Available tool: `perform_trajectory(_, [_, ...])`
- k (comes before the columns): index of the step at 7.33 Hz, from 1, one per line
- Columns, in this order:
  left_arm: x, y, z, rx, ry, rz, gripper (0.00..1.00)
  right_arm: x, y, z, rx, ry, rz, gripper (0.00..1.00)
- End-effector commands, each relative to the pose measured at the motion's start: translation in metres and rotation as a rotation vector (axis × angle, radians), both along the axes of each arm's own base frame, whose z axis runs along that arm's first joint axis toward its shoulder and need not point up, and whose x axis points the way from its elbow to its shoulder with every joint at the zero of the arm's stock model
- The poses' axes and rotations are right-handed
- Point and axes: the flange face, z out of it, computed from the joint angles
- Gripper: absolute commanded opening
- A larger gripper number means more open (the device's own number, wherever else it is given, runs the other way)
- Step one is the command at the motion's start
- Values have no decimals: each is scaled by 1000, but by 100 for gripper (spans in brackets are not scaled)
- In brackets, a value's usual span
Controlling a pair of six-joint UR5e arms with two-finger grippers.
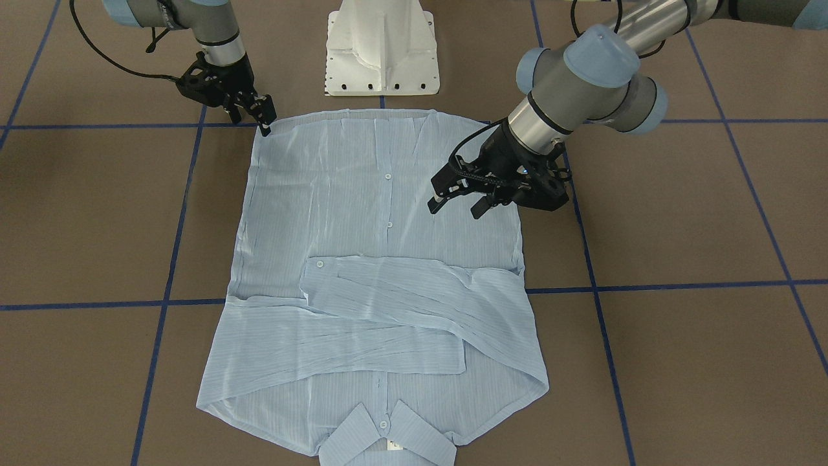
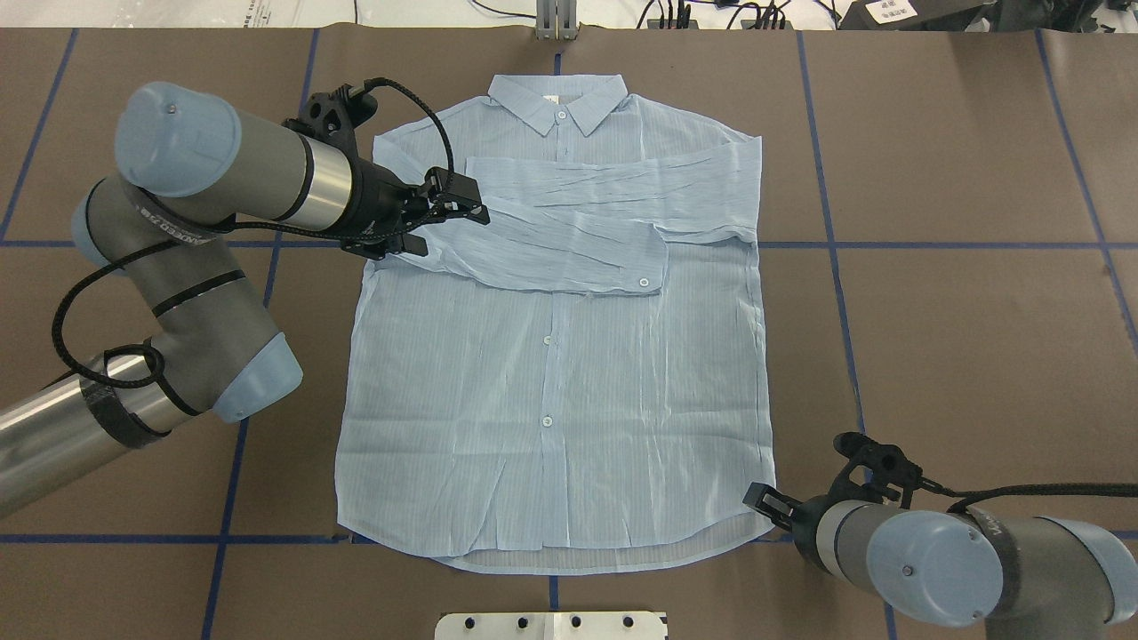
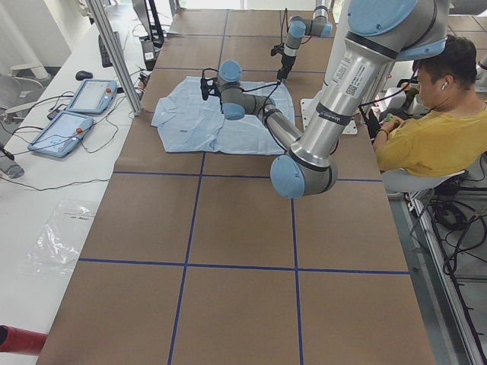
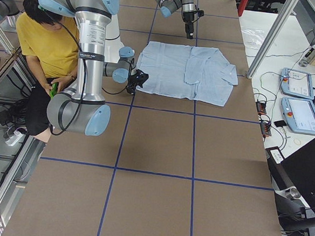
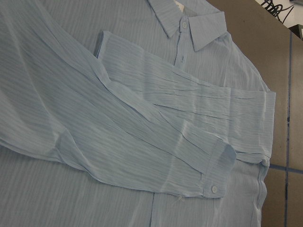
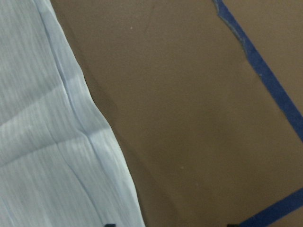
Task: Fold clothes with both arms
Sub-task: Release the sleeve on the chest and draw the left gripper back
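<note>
The pale blue shirt [image 1: 362, 213] [image 2: 551, 391] lies flat on the brown table with its front up and buttoned. Both sleeves are folded across the chest, and the collar [image 2: 558, 105] points away from the robot. My left gripper [image 1: 457, 208] [image 2: 444, 220] hovers open over the shirt's side by the folded sleeve [image 5: 118, 142], holding nothing. My right gripper [image 1: 253, 120] [image 2: 766, 507] is low at the hem corner nearest the robot. It is open, with the hem edge [image 6: 94, 142] running between its spread fingertips.
The white pedestal base [image 1: 381, 52] [image 2: 551, 627] stands just behind the hem. Blue tape lines [image 1: 647, 285] grid the table. A seated person in yellow [image 3: 441, 114] [image 4: 49, 40] is beside the robot. Control tablets [image 3: 76, 114] [image 4: 302, 101] lie on the far white bench.
</note>
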Motion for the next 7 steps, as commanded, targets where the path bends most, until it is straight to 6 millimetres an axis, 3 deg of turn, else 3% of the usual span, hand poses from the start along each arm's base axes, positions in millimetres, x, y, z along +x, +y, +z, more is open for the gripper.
perform_trajectory(1, [-2,0,-2,0,2,-5,97,-1,-12,-6,3,-11,25,69])
perform_trajectory(2, [-3,-1,-2,-5,3,-8,97,-4,-13,-12,3,-8,26,61])
perform_trajectory(4, [-5,-1,5,-12,-5,-11,97,-14,-15,-28,3,-20,27,62])
perform_trajectory(7, [-6,0,5,-11,-4,-11,97,-15,-18,-24,-2,16,31,61])
